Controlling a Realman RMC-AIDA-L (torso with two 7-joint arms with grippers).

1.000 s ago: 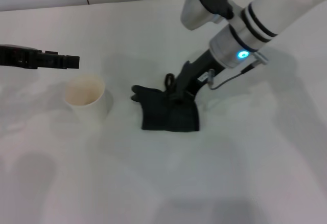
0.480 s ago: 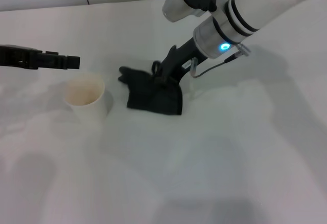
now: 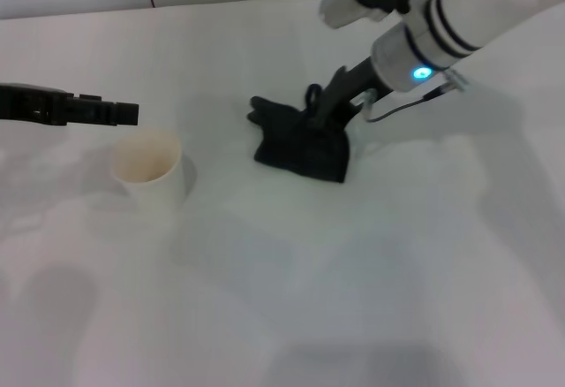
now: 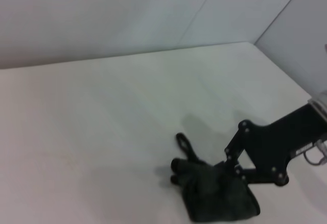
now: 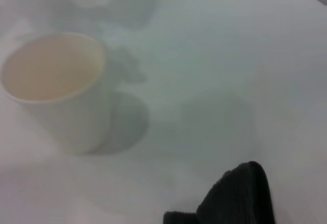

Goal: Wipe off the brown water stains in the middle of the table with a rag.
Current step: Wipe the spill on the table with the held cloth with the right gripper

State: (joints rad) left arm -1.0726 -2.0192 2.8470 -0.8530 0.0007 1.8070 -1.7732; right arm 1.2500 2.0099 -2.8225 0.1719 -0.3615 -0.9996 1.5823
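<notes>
The broad, smooth white table (image 3: 282, 299) is lying bare and matte in the foreground, with soft grey shadows falling across it. Farther in, 1 white paper cup (image 3: 147, 170) is standing upright, well apart from the crumpled black cloth rag (image 3: 302, 144), whose soft folds are lying on the tabletop near the middle. The right gripper (image 3: 320, 120) is pressing down on the rag, pinching its far edge. The left gripper (image 3: 124, 112) is hovering just beyond the cup; whether it is open I cannot tell. No brown stain is showing. A pale wall is rising behind.
</notes>
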